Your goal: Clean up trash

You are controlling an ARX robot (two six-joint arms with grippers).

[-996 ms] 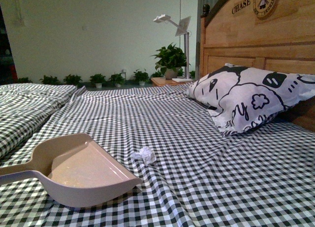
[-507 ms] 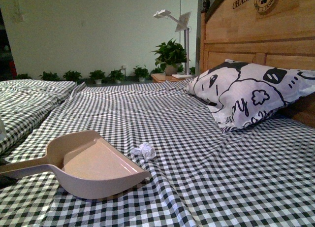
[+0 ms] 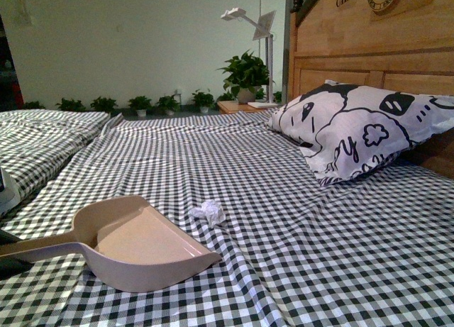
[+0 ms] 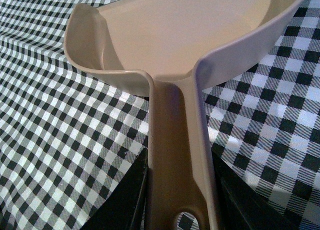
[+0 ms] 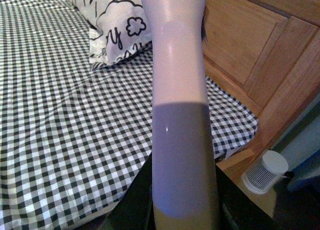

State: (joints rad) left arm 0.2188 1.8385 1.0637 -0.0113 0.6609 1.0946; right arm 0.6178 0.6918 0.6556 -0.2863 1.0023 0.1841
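Note:
The trash (image 3: 207, 212), a small crumpled wad of white paper, lies on the checked bedsheet (image 3: 284, 220). Just to its near left sits the beige dustpan (image 3: 145, 245), its open mouth facing the wad a short gap away. My left gripper (image 4: 180, 202) is shut on the dustpan handle (image 4: 177, 140); the pan's scoop (image 4: 190, 30) looks bare inside. My right gripper (image 5: 182, 205) is shut on the pale brush handle (image 5: 177, 90), held up near the bed's right side. The brush head is out of view, and neither wrist view shows the wad.
A black-and-white printed pillow (image 3: 355, 128) leans on the wooden headboard (image 3: 369, 57) at the right. A folded checked cover (image 3: 35, 146) lies at the left. Plants (image 3: 245, 75) and a white lamp (image 3: 262, 36) stand behind. A small white fan (image 5: 265, 172) sits on the floor beside the bed.
The dustpan has slid to the right across the sheet, its front corner slightly farther from the wad. The wad has stayed put.

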